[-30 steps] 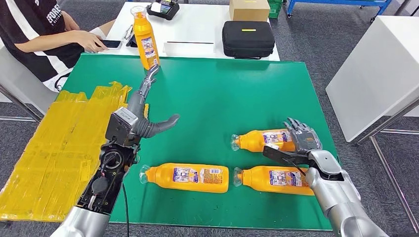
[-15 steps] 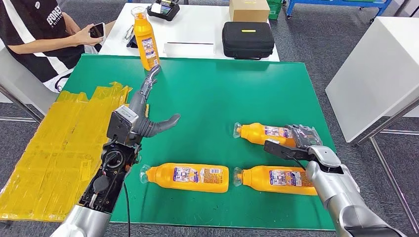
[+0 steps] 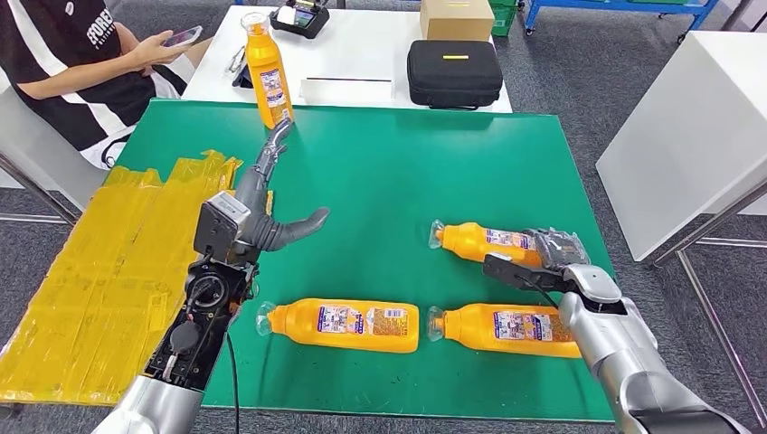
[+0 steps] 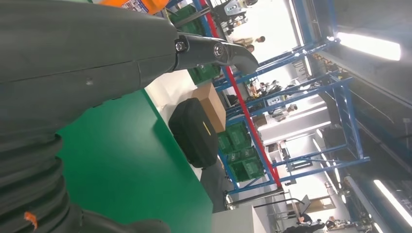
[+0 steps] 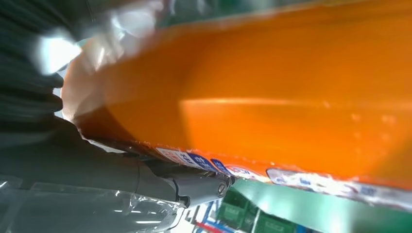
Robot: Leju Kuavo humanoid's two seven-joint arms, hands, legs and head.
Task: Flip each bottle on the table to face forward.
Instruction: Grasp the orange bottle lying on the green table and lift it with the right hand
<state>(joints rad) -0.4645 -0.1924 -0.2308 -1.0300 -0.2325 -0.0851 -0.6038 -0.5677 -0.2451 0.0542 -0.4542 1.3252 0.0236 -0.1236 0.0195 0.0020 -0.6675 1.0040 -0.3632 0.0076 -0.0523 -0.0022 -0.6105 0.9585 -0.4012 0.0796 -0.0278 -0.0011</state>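
Several orange juice bottles are on the green table (image 3: 398, 172). One stands upright (image 3: 267, 72) at the far edge. Two lie on their sides near the front, one in the middle (image 3: 348, 324) and one on the right (image 3: 506, 327). A third lying bottle (image 3: 484, 242) sits behind the right one, and my right hand (image 3: 553, 258) grips its base end. Up close in the right wrist view, that bottle (image 5: 272, 97) lies against my thumb (image 5: 194, 184). My left hand (image 3: 267, 203) is open above the table, fingers stretched toward the upright bottle, thumb out to the side.
A crumpled yellow sheet (image 3: 99, 271) covers the table's left side. Behind it, a white table holds a black case (image 3: 454, 70) and a cardboard box (image 3: 457, 16). A seated person (image 3: 63, 54) holds a phone at the far left. Another white table (image 3: 687, 127) stands to the right.
My right hand has closed around the base of the rear right bottle, which has shifted slightly away from me. The person has lifted the phone. My left arm has stayed still.
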